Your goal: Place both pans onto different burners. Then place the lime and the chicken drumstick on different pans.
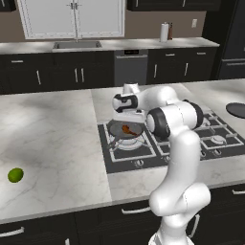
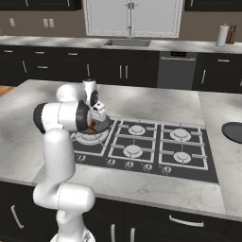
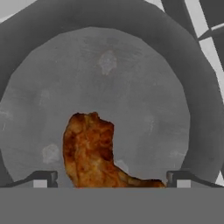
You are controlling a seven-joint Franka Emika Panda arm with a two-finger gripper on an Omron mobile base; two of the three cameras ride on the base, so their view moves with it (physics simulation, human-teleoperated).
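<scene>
The mid-grey pan point(image 1: 120, 130) sits on the left burner of the black cooktop point(image 2: 156, 163), its floor wide in the hand view point(image 3: 131, 78). The orange-brown chicken drumstick point(image 3: 89, 151) lies inside it point(image 1: 127, 129). My gripper point(image 3: 111, 179) hovers just above the drumstick, open, with both fingertips point(image 3: 43, 179) standing clear of the meat on either side. From the base views the hand point(image 1: 127, 115) points down over the pan point(image 2: 97, 122). The lime point(image 1: 15, 175) rests on the counter far to the left. The dark pan point(image 2: 232, 131) lies on the counter right of the cooktop point(image 1: 237, 110).
Free burners point(image 2: 180, 134) lie to the right of the loaded pan. Marble counter point(image 1: 52, 139) stretches between cooktop and lime. A sink point(image 1: 76, 45) and a paper towel roll point(image 1: 164, 32) stand on the back counter.
</scene>
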